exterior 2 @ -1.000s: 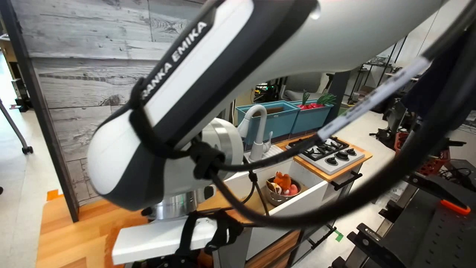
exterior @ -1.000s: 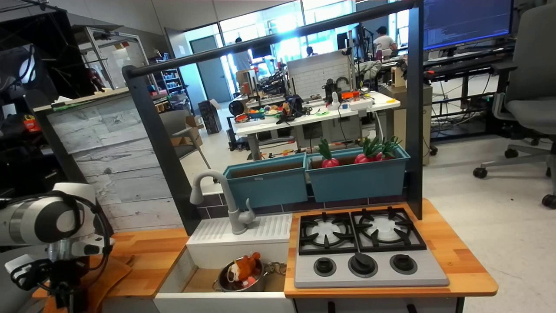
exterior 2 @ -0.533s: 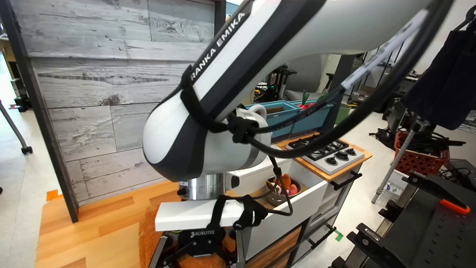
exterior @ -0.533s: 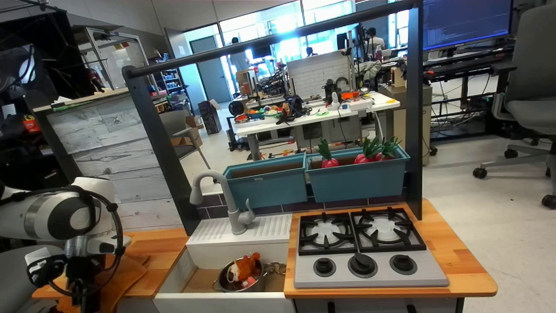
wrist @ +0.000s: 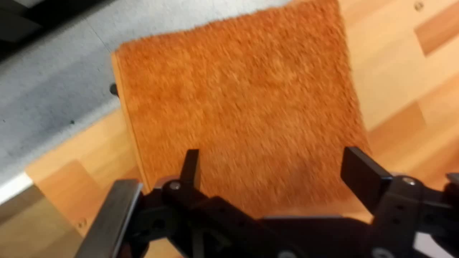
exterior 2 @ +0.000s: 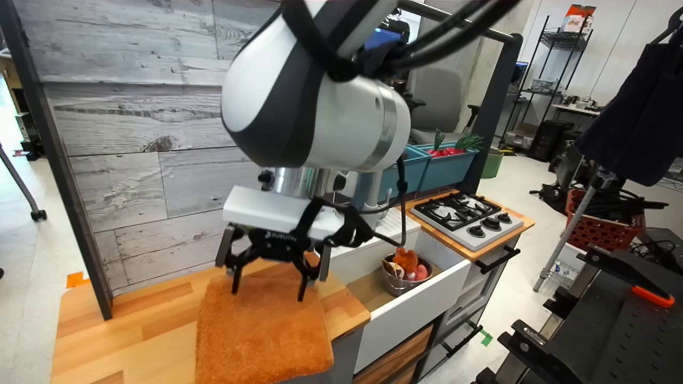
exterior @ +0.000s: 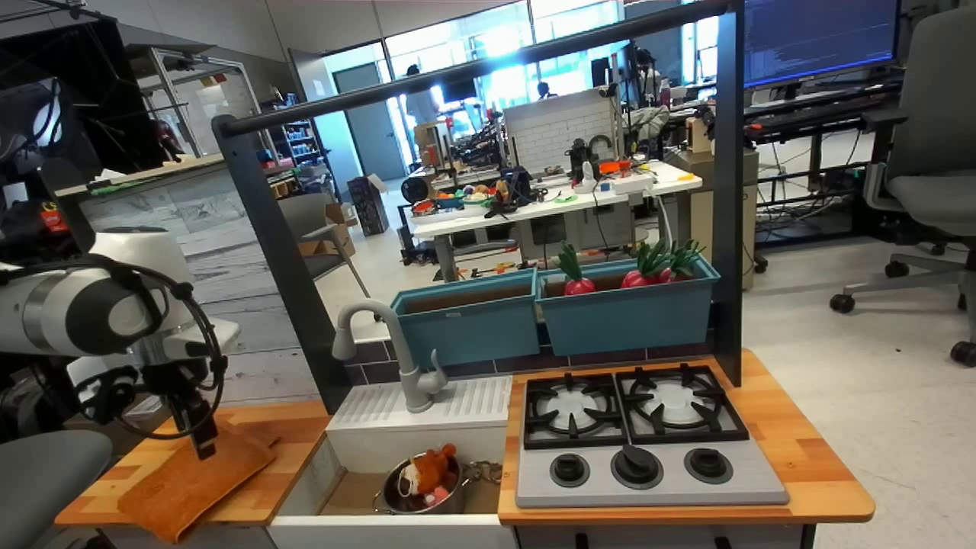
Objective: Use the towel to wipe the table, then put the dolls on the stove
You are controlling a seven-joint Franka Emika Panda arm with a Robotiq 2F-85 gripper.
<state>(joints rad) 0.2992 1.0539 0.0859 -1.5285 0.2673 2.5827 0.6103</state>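
While tool (exterior 2: 268, 296) hangs above, spread apart, towel (exterior 2: 261, 338) lies askew, apparent long axis front-to-back, corner past edge of table (exterior 2: 128, 322).

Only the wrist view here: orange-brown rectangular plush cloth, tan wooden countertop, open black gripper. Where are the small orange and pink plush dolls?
Observer: The dolls are heaped in a round silver metal bowl inside the white rectangular sink.
Operator: And the grey-silver rectangular toy stove?
Observer: On the opposite side of the sink from the cloth, as both exterior views show.
Operator: Anything tall by the sink?
Observer: Yes, a grey gooseneck faucet stands at the back of it.
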